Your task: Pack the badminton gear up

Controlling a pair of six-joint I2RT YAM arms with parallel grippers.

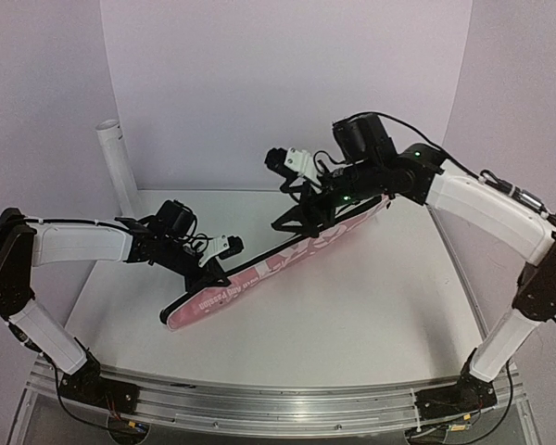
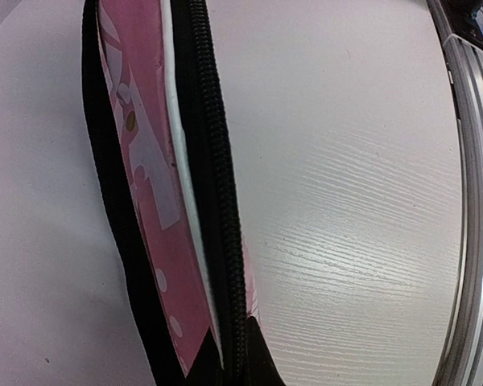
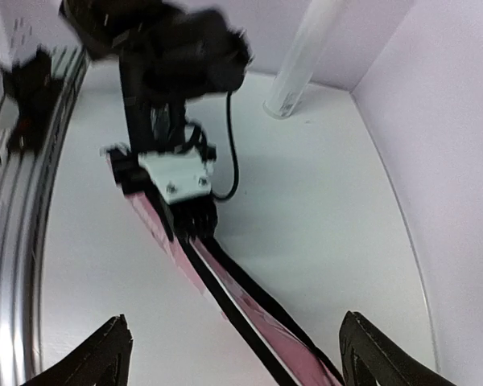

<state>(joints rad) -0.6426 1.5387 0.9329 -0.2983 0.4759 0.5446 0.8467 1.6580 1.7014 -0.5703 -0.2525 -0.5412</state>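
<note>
Near the desk [image 1: 371, 324]'s near-left corner, the left gripper [image 1: 211, 271]'s fingers are clenching the low end of the pink bag [image 1: 287, 252], which is standing on edge. It is slanting up toward the far-right corner, and the right gripper [image 3: 235, 322]'s fingers are gaping wide astride its middle, grasping nothing. No racket or shuttlecock is showing; presumably they are lying inside. Zipping seems in hand; next, the right fingers are needing the zipper pull, unseen here.
</note>
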